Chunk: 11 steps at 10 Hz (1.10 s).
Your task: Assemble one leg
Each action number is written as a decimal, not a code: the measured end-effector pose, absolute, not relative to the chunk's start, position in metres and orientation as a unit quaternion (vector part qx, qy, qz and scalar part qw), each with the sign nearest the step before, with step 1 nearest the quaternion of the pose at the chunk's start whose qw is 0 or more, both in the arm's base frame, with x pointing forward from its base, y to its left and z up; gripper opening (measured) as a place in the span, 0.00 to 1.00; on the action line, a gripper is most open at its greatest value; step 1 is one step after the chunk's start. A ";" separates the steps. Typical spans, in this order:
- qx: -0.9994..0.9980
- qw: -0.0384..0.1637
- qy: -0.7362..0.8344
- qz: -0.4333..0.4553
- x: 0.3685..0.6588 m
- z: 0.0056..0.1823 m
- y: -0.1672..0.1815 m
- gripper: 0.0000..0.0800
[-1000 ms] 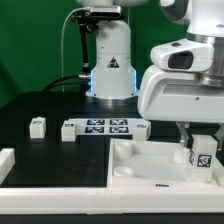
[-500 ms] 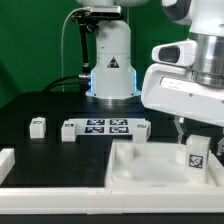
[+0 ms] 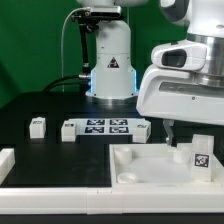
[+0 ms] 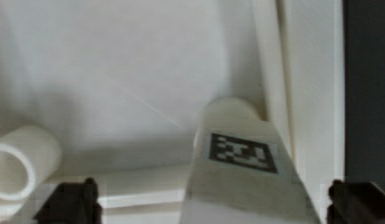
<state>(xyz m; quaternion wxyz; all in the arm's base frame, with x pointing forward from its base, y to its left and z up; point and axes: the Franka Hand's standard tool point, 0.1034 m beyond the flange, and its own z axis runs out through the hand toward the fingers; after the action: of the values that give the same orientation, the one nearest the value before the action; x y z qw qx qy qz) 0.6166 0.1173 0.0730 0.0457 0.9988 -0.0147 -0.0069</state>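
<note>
A leg (image 3: 200, 154), a small white block with a black-and-white marker, stands on the large white square panel (image 3: 140, 168) at the exterior view's right. My gripper (image 3: 192, 132) hangs just above it. In the wrist view the leg (image 4: 242, 165) sits between my dark fingertips (image 4: 73, 200), with a clear gap on both sides. My gripper (image 4: 215, 202) is open and touches nothing. A second small leg (image 3: 37, 126) lies on the dark table at the exterior view's left.
The marker board (image 3: 100, 127) lies mid-table in front of the robot base (image 3: 110, 70), with a small white block (image 3: 143, 130) at its end. A white part (image 3: 6, 160) sits at the left edge. A round white socket (image 4: 20, 160) shows in the wrist view.
My gripper has opened wider above the panel. The leg stays standing on the panel at about the same spot.
</note>
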 end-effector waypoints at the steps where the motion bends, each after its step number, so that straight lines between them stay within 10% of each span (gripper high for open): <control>1: 0.999 0.045 -0.010 -0.007 0.617 0.073 0.117 0.81; 11: 0.999 0.045 -0.011 -0.007 0.617 0.073 0.117 0.81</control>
<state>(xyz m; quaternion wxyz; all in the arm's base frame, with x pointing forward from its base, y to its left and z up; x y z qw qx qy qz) 0.6166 0.1169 0.0729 0.0454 0.9989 -0.0109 -0.0072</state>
